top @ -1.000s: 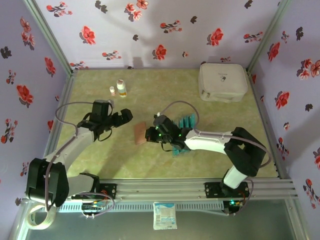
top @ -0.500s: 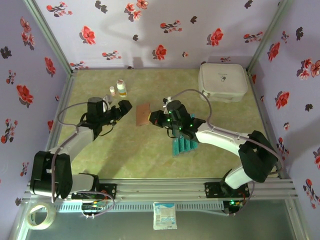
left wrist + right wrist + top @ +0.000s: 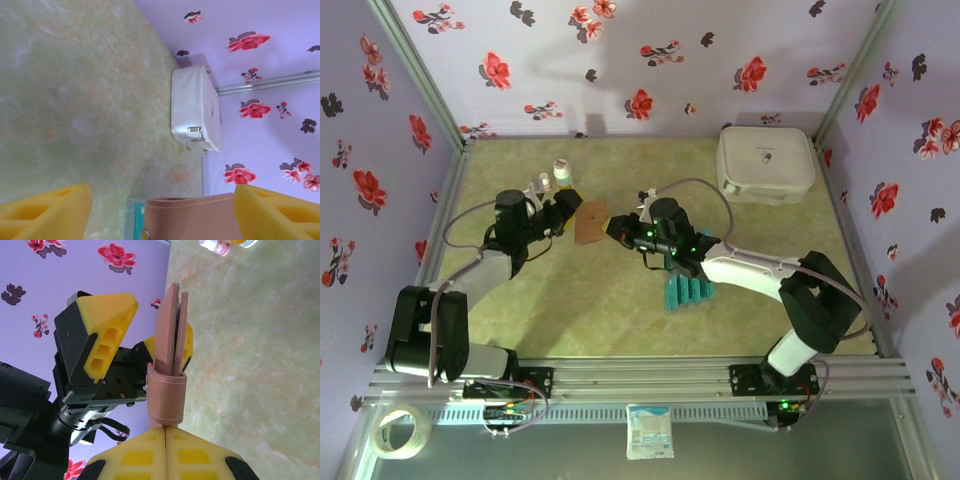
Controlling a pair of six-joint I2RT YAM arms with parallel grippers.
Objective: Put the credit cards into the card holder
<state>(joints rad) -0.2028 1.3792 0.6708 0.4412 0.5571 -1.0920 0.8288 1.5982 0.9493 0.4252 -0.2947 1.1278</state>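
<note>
My right pincer (image 3: 165,432) clenched on card holder (image 3: 590,222), lifted edge-up over counter (image 3: 530,320). My left pincer (image 3: 567,210) closing, fingers straddling holder's opposite edge. Credit cards (image 3: 688,292) on counter beside right arm.

The left arm (image 3: 470,278) and the right arm (image 3: 750,270) have pale white-grey links between chunky black joints; a thin grey cable (image 3: 695,184) loops loose along each; small green lights (image 3: 655,238) glow on the right arm's black wrist housing. The left gripper (image 3: 567,208) is a black block with small silver screws (image 3: 102,381); its fingers (image 3: 107,315) are yellow wedges with rectangular cut-outs; the right gripper (image 3: 613,226) has matching yellow fingers (image 3: 142,457) edged in black.
</note>
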